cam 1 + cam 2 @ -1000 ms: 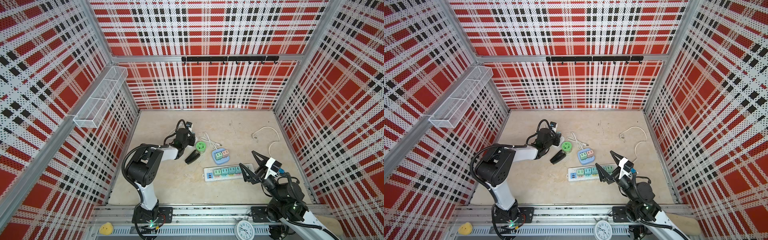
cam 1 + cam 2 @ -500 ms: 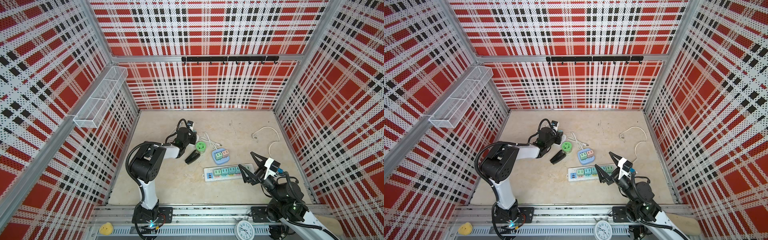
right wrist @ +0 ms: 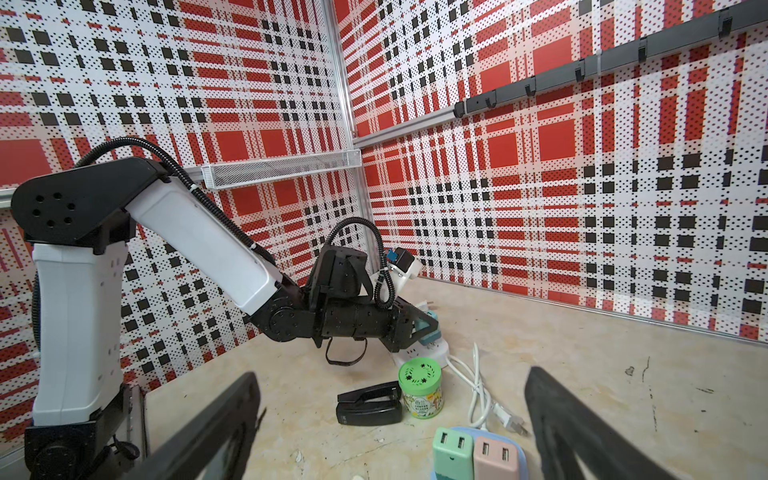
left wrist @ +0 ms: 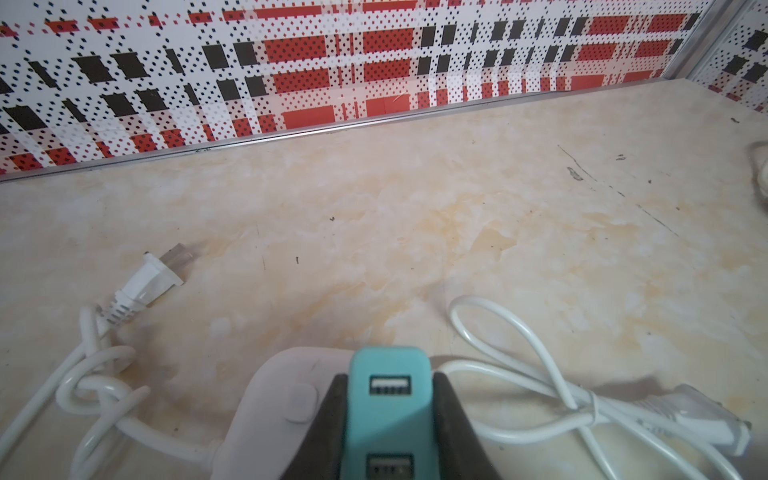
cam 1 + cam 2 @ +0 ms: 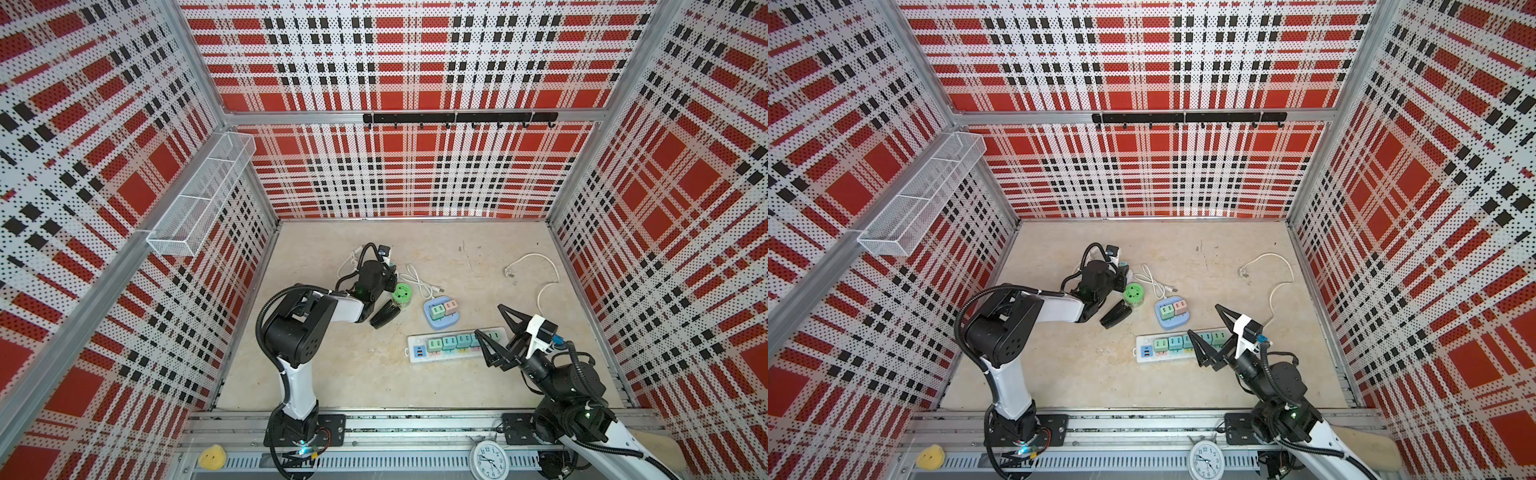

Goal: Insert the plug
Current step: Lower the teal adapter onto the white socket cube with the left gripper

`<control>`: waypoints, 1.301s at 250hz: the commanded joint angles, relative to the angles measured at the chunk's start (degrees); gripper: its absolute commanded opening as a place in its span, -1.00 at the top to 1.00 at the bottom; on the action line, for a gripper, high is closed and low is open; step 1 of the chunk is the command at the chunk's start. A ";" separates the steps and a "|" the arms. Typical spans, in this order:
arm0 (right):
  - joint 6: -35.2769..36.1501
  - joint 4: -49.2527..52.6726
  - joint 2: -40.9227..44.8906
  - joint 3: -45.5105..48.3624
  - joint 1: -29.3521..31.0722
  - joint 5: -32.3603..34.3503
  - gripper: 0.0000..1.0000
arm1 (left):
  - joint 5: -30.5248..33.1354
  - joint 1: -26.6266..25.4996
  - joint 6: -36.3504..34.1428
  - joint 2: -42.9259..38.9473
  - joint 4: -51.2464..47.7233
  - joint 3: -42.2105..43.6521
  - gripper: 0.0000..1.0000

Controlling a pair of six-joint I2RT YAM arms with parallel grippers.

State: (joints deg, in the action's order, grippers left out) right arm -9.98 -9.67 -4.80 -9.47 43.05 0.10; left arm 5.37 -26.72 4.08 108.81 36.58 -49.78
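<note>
**Left gripper clamped on the teal USB charger at the small white socket block**

My left gripper [image 4: 390, 380] is closed on the teal USB charger [image 4: 388, 419], one black finger on each flank and its two USB ports facing the wrist camera. The charger stands at the white socket block [image 4: 270, 399], near the green tin [image 5: 402, 293], and I cannot tell whether its pins are seated. I judge the way to do this well is to hold the charger square to the socket face and press straight along the pins without rocking. I should let go only once its base sits flush. The block looks light and loose, so a skewed push could slide it, and the knotted cord [image 4: 95, 386] beside it may tug. My right gripper [image 5: 488, 319] hangs wide open above the long power strip [image 5: 419, 347], holding nothing.
</note>
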 commanded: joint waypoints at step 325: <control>-3.69 5.73 4.44 -2.04 -0.07 -2.21 -1.00 | 4.03 0.12 1.49 1.98 -3.64 1.30 1.00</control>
State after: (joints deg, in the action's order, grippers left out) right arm -13.34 -2.76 -1.37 -9.80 43.05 -2.11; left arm 9.32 -26.79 5.50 110.08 38.83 -49.87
